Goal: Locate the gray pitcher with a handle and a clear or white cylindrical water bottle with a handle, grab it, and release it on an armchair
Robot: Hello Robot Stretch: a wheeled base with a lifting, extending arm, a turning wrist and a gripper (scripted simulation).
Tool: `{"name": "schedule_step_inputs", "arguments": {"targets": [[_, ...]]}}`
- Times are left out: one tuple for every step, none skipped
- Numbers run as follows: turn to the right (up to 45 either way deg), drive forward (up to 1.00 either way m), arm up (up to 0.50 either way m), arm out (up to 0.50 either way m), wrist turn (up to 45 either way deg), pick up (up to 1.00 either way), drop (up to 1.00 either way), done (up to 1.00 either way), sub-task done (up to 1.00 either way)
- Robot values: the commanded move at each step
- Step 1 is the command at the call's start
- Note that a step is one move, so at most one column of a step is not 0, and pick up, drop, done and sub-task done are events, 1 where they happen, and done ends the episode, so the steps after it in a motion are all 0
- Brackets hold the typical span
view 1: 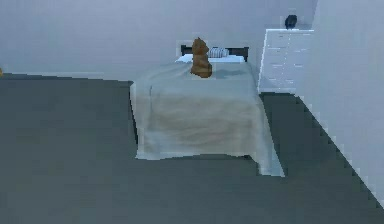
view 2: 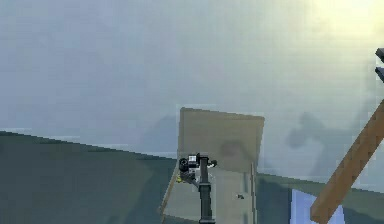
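Tan box point(view 2: 225, 135) stands behind the gripper point(view 2: 187, 167); whether it holds anything cannot be told. Bearing of pitcher from gripper: undetermined.

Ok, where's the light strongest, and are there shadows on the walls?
Arm side view: the wall glows brightest at the top right, with soft grey shadows either side of the tan box. Forward view: even, dim light, a thin dark shadow on the floor along the bed's left edge.
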Motion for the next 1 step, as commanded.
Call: {"name": "schedule_step_inputs", "arguments": {"targets": [[0.0,0.00,0.10,0.00,0.0,0.00,0.00,0.00,0.00]]}}
